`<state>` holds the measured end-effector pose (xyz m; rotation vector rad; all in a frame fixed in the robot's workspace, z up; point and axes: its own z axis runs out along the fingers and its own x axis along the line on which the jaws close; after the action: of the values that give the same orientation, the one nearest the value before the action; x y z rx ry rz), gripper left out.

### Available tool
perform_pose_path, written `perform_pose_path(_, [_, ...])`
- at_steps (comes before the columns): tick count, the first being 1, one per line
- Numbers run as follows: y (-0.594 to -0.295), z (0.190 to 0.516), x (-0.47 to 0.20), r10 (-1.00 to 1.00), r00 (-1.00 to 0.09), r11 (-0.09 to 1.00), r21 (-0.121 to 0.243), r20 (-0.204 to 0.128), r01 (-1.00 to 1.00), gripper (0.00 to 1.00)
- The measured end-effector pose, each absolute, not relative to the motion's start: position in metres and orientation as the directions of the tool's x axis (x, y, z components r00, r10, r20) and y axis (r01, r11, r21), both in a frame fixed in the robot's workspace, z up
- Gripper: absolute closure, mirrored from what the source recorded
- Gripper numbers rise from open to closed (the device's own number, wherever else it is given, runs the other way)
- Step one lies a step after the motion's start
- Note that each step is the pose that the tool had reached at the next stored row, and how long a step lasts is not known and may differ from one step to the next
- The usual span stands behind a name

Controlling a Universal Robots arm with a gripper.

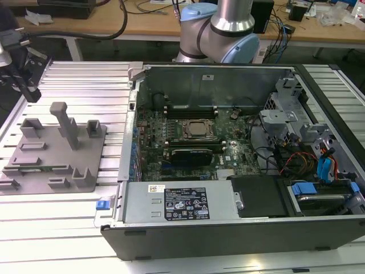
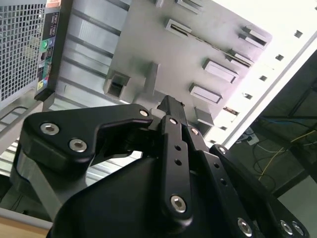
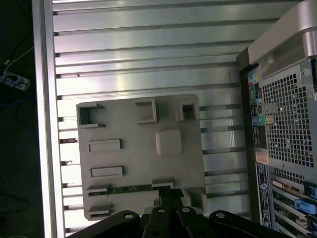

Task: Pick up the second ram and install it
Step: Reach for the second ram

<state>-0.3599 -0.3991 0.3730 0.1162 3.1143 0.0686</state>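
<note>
The second ram (image 3: 131, 188) is a thin green strip lying in a long slot of the grey holder plate (image 3: 133, 163). In the exterior view the ram (image 1: 43, 168) sits near the plate's front left part. My gripper (image 1: 33, 94) hangs above the table beyond the plate's far left corner, well clear of the ram. Its black fingers (image 3: 171, 197) stand together with nothing between them, and in the first wrist view they appear just beside the ram's slot. The second wrist view shows the gripper (image 2: 171, 105) from close by, over the plate (image 2: 163, 44).
An open computer case (image 1: 171, 205) fills the exterior view's right, with the large green motherboard (image 1: 188, 134) and its processor socket inside. A tall grey post (image 1: 65, 123) and several blocks rise from the holder plate. The ribbed aluminium table (image 1: 80, 80) lies around it.
</note>
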Motion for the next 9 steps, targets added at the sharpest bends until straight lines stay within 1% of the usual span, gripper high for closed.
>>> perform_pose_path(9, [-0.404, 0.355, -0.373, 0.074, -0.997, 0.996, 0.045, -0.018, 0.073, 0.92])
